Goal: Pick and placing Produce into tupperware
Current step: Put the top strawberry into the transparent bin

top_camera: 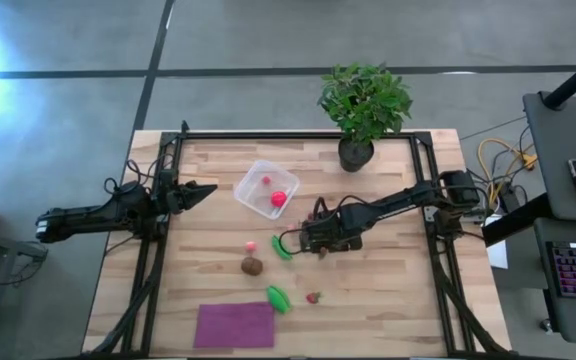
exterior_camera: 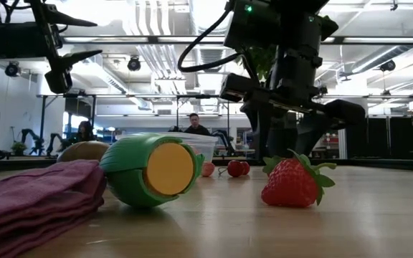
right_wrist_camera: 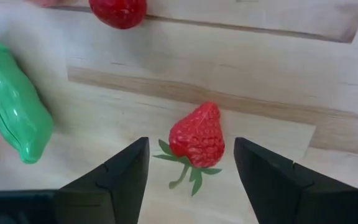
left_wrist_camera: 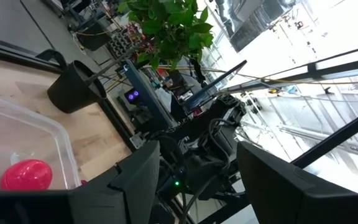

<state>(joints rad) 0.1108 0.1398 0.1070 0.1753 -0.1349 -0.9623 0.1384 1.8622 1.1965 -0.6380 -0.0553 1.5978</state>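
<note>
Hovering with fingers spread, the right tool (right_wrist_camera: 191, 171) frames a small red toy strawberry (right_wrist_camera: 197, 137) lying on the wooden counter (right_wrist_camera: 328, 87); descending squarely and pinching its middle seems best, before carrying it to the clear square plastic tub (top_camera: 255, 182) beyond

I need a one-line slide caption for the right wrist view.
Open right claw poised over a strawberry on the table, green piece alongside.

Pale wooden slat table (top_camera: 388, 290). Clear square plastic tub (top_camera: 258, 182) beside black-potted leafy plant (top_camera: 364, 108); flat purple cloth (top_camera: 234, 325) well apart, near front edge.
</note>
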